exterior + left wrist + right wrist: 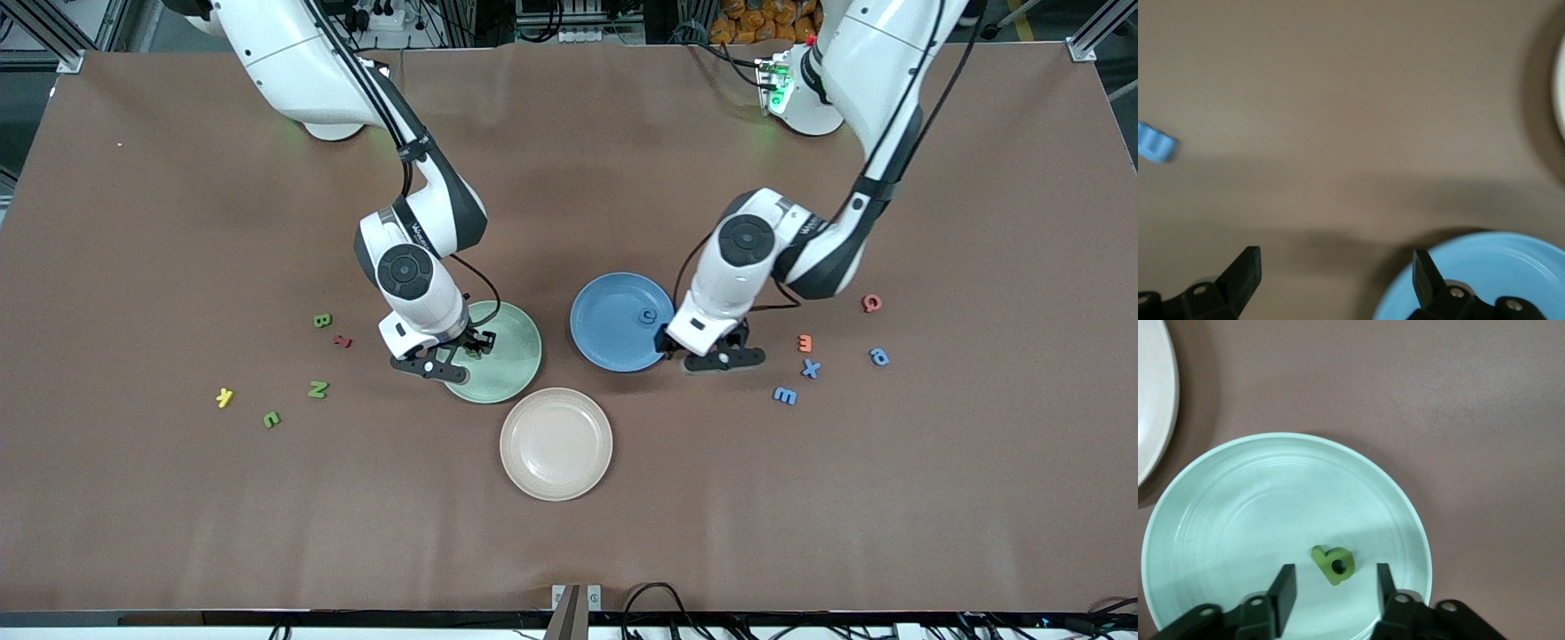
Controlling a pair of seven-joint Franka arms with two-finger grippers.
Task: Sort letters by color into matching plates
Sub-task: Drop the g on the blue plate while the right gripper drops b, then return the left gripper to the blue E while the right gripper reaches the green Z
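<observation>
My right gripper [458,354] is open, low over the pale green plate [511,356]. In the right wrist view a green letter [1333,564] lies on that plate [1238,520] between the open fingers [1285,583], not gripped. My left gripper [702,356] is open and empty over the table beside the blue plate's [613,333] rim, at its left-arm side. A blue letter [649,315] lies in the blue plate. The beige plate [511,444] is empty, nearer the front camera. The left wrist view shows the blue plate [1498,267] and a blue letter [1155,142].
Toward the right arm's end lie green letters [322,320] [317,388] [272,419], a dark red one [342,340] and a yellow one [224,397]. Toward the left arm's end lie blue letters [810,368] [784,396] [878,356], an orange one [805,342] and a red one [872,303].
</observation>
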